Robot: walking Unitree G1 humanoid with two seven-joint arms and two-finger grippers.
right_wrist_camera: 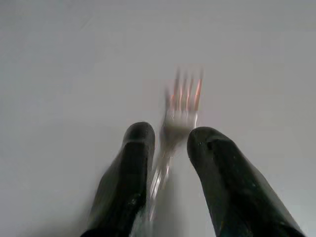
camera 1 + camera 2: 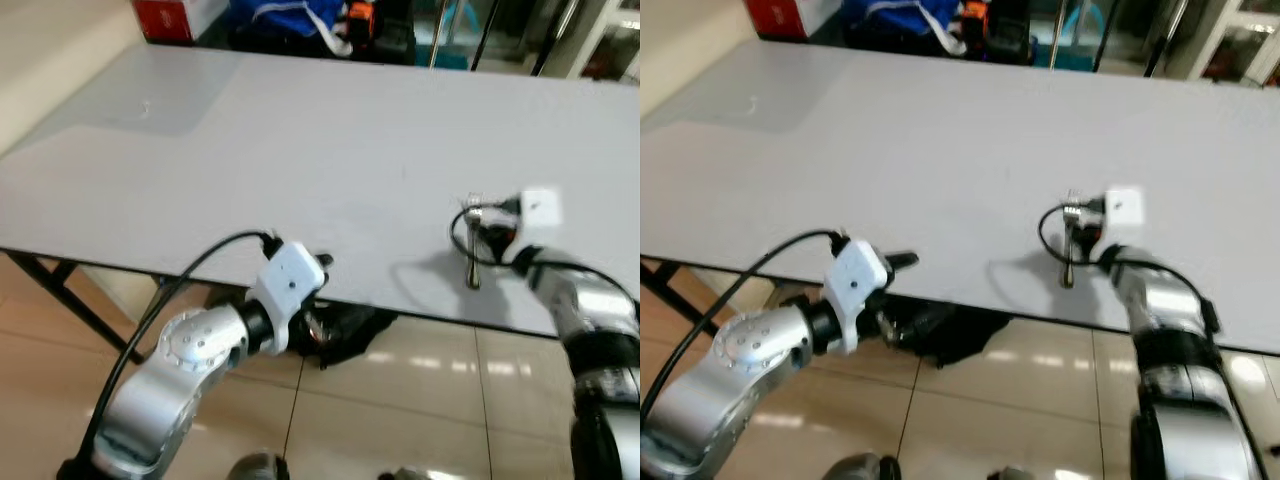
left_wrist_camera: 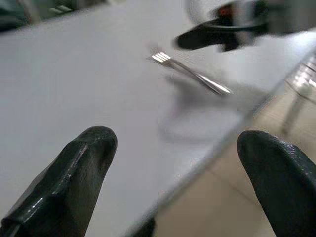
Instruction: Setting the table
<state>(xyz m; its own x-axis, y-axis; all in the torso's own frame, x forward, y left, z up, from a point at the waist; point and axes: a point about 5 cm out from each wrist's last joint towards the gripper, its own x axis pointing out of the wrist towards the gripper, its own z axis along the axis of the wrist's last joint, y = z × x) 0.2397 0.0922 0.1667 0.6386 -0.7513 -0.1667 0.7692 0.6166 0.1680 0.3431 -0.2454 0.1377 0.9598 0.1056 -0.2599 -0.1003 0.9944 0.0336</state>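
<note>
A silver fork (image 2: 471, 258) lies on the grey table (image 2: 300, 150), near its front edge on the right. My right gripper (image 2: 482, 228) is partly open over the fork, whose neck (image 1: 173, 129) shows between the two black fingers and whose tines point away. The handle lies on the tabletop, and a shadow lies beside it. My left gripper (image 3: 177, 140) is open at the table's front edge, left of the middle, with nothing between its fingers. From there the fork (image 3: 190, 74) shows farther along the table.
A red box (image 2: 165, 18) and a blue bag (image 2: 285, 15) stand beyond the table's far edge. Black table legs (image 2: 60, 290) cross under the left end. A dark bundle (image 2: 345, 335) lies on the tiled floor under the front edge.
</note>
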